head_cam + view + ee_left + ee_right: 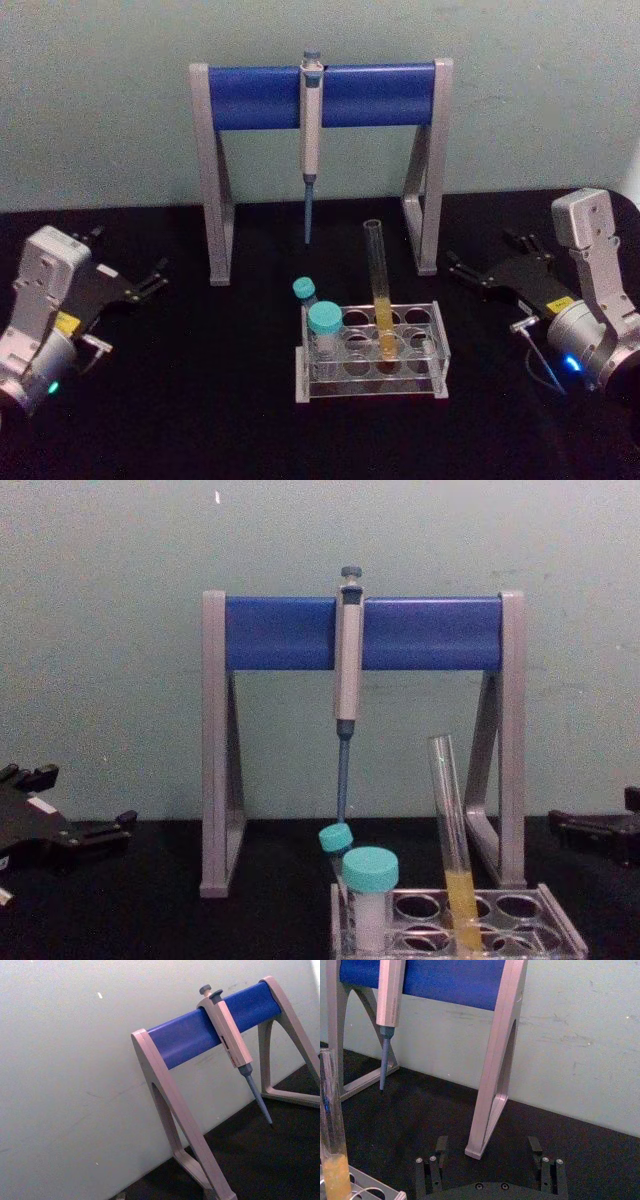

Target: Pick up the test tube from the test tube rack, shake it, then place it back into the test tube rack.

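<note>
The test tube (379, 285), tall clear glass with yellow liquid at the bottom, stands slightly tilted in the test tube rack (438, 352) at the table's front centre. In the chest view the test tube (451, 825) rises well above the rack (560, 925). My left gripper (128, 252) is held open above the black table far to the left, away from the rack. My right gripper (485, 252) rests open to the right of the rack, nothing between its fingers (440, 1147). The right wrist view catches the test tube (332, 1120) and a corner of the rack (372, 1185).
A grey-and-blue pipette stand (215, 180) stands behind the rack, with a pipette (311, 130) hanging from its bar. Two teal-capped vials (325, 325) sit in the rack's left holes. A pale wall closes off the back.
</note>
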Available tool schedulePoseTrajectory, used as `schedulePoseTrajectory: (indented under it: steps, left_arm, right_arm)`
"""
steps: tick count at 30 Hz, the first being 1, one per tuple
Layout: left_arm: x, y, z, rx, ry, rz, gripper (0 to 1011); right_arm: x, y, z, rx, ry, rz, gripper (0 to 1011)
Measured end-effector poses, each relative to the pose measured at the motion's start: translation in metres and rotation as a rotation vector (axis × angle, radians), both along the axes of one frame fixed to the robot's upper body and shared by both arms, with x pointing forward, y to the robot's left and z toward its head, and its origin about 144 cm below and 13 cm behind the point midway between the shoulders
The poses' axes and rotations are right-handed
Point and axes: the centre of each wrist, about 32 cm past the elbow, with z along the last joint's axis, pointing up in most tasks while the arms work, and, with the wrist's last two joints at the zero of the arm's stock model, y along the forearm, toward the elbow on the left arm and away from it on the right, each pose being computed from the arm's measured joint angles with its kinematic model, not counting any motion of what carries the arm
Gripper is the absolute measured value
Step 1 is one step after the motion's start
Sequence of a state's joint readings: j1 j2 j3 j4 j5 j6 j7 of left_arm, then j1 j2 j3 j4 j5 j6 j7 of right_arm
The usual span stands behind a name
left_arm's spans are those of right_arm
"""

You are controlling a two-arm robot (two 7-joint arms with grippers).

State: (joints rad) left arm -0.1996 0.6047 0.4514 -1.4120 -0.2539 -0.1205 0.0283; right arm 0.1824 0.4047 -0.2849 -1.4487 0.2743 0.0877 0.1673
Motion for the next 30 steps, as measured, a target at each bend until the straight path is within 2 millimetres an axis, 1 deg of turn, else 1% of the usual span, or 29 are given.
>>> schedulePoseTrajectory:
  steps: [30]
  left_arm:
    - [0.0,0.0,0.0,0.0,0.0,0.0,1001]
  right_arm:
    - [-0.0002,0.0005,0.0001,-0.003,0.0,0.001,1000]
